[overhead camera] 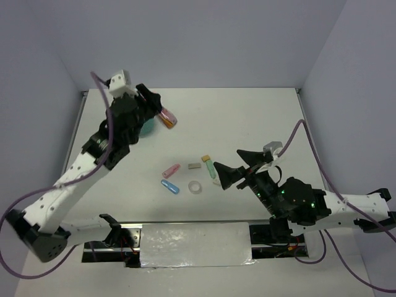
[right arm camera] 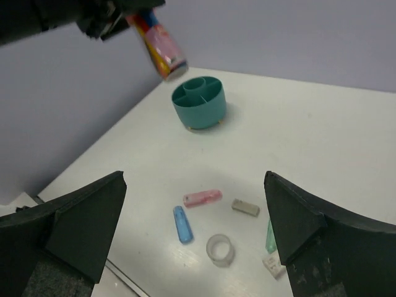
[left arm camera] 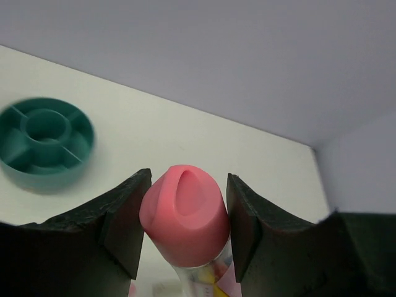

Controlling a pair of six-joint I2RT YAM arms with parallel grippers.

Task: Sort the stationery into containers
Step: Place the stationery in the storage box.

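**Left arm holds a tube just short of the organiser; right arm waits open over the loose items**

The left fingers [left arm camera: 124, 223] pinch a pink-capped tube [left arm camera: 184, 216] by its cap, one pad on each side. Its clear body with a bright label runs down and away from them. The right fingers [right arm camera: 86, 223] are spread wide with nothing between them.

The teal organiser [right arm camera: 198, 102] stands near the far left corner of the surface [overhead camera: 260, 124]. From the right wrist, the tube hangs in the air above the organiser and off to one side, not over it. Its long axis is tilted, with the free end pointing down toward the rim. To my eye the coming move turns on that offset: the tube has to shift across until its end sits over a compartment. The left arm is plainly the nearer one for this.

The loose pieces lie mid-surface toward the near edge, in front of the right fingers. They are a pink stick [right arm camera: 202, 198], a blue stick [right arm camera: 181, 224], a tape ring [right arm camera: 219, 249], a small grey block [right arm camera: 245, 207] and a green pen [right arm camera: 270, 238], the pen partly hidden by a finger. The right arm is the nearer one to these.

The left wrist view shows the hold on the cap and the organiser's central well and dividers up and to the left. It does not show the tube's lower end, and of the loose pieces it shows only parts of the pink stick and the grey block. The top view hides most of the organiser behind the left arm, and only the right wrist view shows the tube's height above it.
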